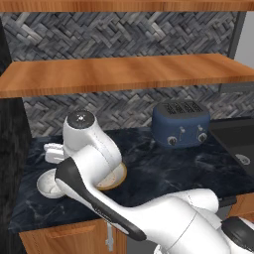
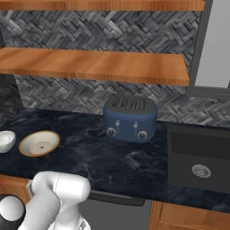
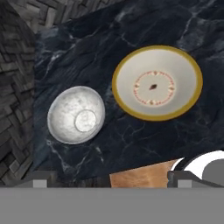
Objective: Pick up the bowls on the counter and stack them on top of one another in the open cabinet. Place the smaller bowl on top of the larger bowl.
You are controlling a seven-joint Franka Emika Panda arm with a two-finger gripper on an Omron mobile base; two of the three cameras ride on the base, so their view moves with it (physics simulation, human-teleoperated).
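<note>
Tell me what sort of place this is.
A kitchen, rendered rather than real: a blue toaster stands on a dark marble-patterned counter, with a black sink set into it, herringbone tile behind and open wooden shelving above.

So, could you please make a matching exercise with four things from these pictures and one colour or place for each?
Things:
1. small bowl
2. large bowl
3. toaster
4. sink

Descriptions:
A. dark blue, with two knobs
B. set into the counter, to the toaster's right
C. white with grey speckles
D. cream with an orange-tan rim

Pairs: 1-C, 2-D, 3-A, 4-B
</note>
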